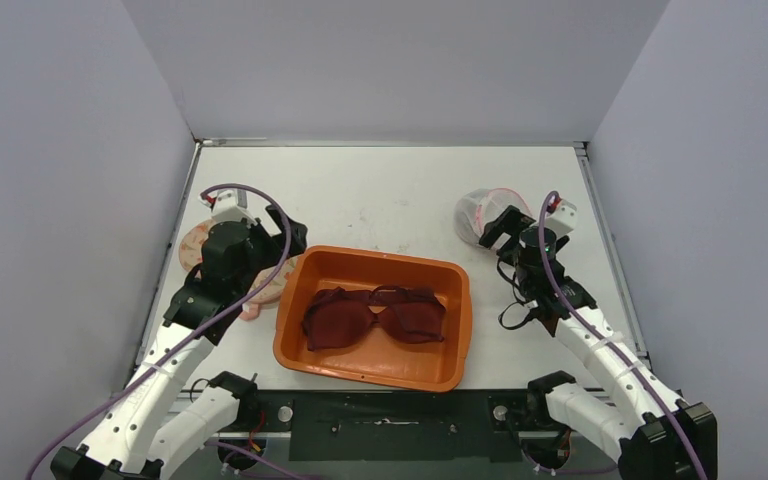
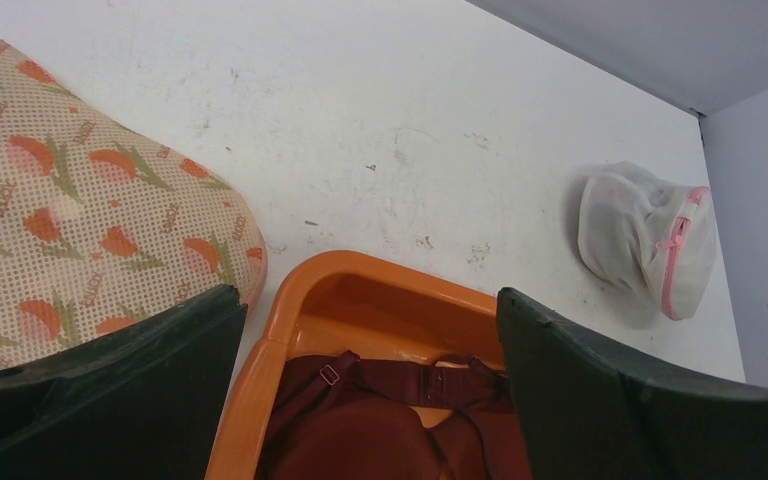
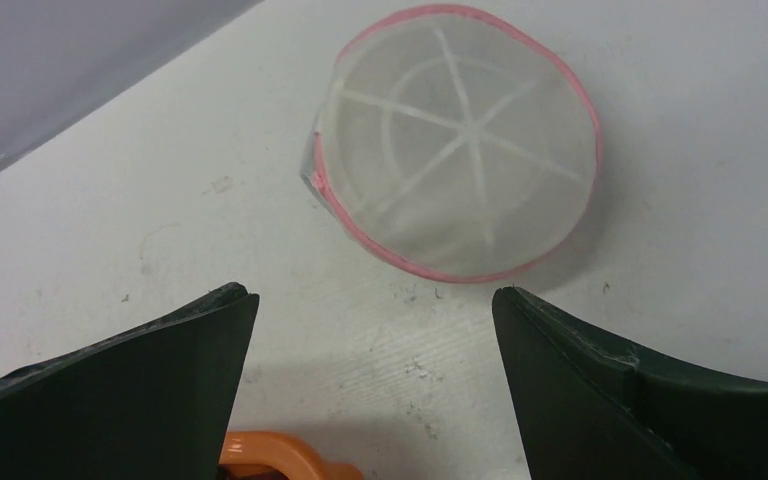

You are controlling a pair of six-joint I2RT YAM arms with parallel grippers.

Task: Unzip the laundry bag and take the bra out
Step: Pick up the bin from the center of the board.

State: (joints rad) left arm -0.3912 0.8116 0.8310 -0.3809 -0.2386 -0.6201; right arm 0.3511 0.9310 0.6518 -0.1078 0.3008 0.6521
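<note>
Laundry bag (image 3: 460, 140) just beyond right end effector (image 3: 374, 340), jaws wide, tilted down

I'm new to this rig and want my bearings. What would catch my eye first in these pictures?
The orange tub at the table's middle stands out, with a dark red bra lying in it. To its right, a round white mesh laundry bag with pink trim sits beyond the open right gripper. A tulip-patterned mesh bag lies at the left by the open left gripper.
</note>
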